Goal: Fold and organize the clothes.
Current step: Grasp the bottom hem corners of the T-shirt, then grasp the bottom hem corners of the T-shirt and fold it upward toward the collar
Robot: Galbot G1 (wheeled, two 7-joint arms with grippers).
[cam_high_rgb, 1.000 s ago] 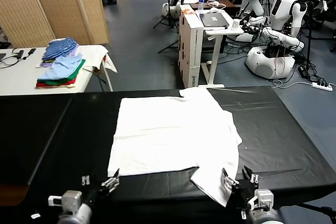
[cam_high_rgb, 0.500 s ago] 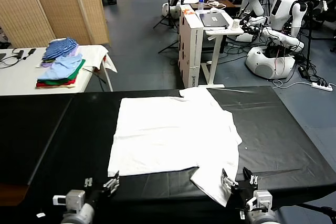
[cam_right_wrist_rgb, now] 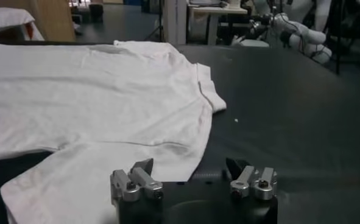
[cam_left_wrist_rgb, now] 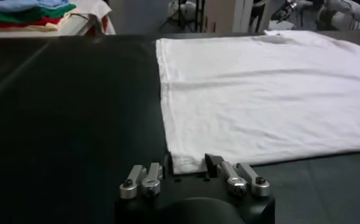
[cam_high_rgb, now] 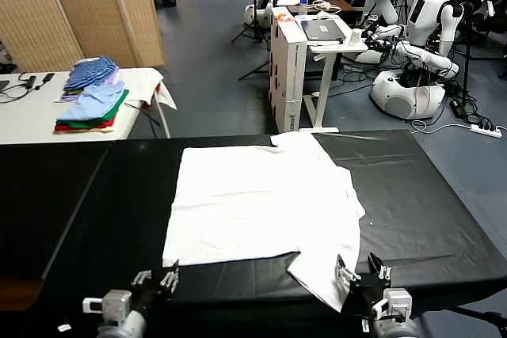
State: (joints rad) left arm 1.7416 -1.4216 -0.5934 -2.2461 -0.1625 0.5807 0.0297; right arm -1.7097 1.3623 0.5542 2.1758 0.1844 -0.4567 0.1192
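White T-shirt (cam_high_rgb: pixel 265 203) flat on black bench (cam_high_rgb: pixel 87 195), grasp step: left hand (cam_left_wrist_rgb: pixel 192 175) part-open straddling hem corner, right hand (cam_right_wrist_rgb: pixel 192 176) part-open over near sleeve, neither gripping; next, pinch both.

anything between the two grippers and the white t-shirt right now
Nothing visible. The left gripper sits at the near hem corner of the white T-shirt, and the right gripper at the near sleeve edge, with only bare black table around.
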